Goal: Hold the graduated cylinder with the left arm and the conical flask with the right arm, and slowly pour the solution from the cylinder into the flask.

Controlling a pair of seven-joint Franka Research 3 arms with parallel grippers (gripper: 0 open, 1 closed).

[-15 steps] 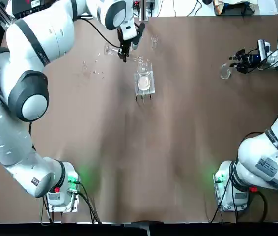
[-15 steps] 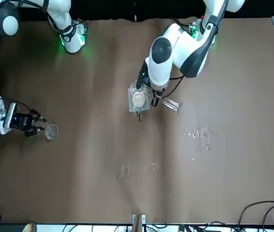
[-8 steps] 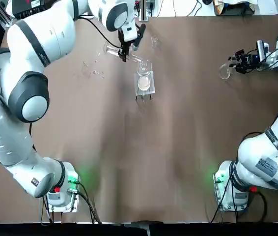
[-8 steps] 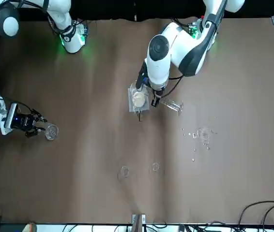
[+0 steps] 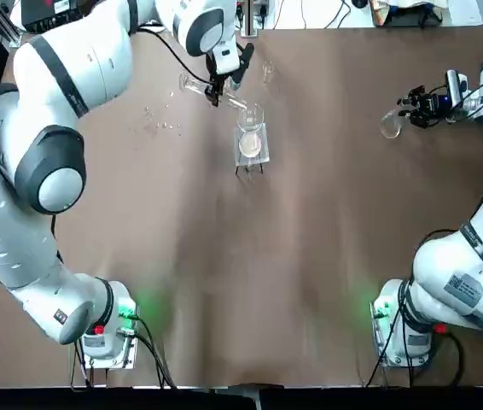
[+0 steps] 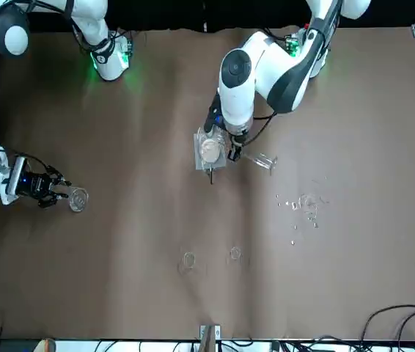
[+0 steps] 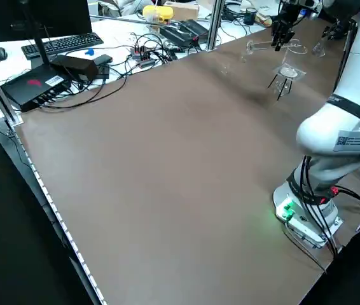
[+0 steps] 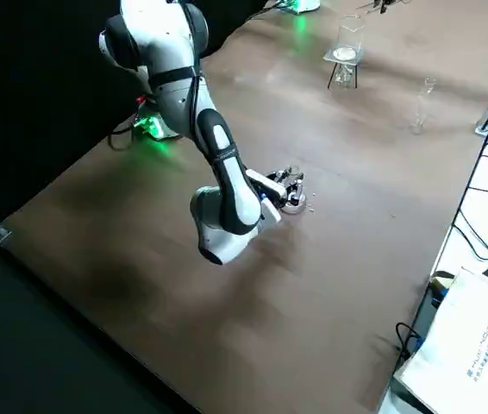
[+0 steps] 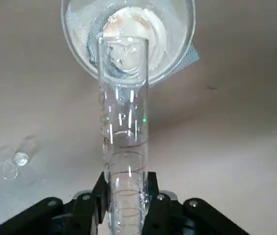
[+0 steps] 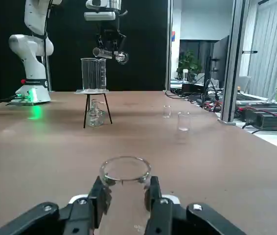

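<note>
The graduated cylinder (image 9: 124, 127), a thin clear tube, lies nearly level in the air, and my left gripper (image 5: 217, 85) is shut on it at the far middle of the table. Its mouth points over a wide clear beaker (image 5: 250, 118). In the front view the cylinder (image 6: 259, 159) sticks out sideways from the left gripper (image 6: 229, 150). The conical flask (image 5: 390, 126) is low over the table at the far right, with my right gripper (image 5: 408, 111) shut on it. Its round rim (image 10: 125, 170) shows between the right fingers (image 10: 99, 196).
The beaker stands on a small wire tripod with a white disc (image 5: 250, 145). Clear droplets (image 5: 163, 126) lie on the table to its left. Two tiny glass cups (image 6: 188, 260) stand near the far edge. Cables and equipment lie beyond the table.
The left wrist has shifted slightly to the right with the cylinder. The right arm and flask have not moved.
</note>
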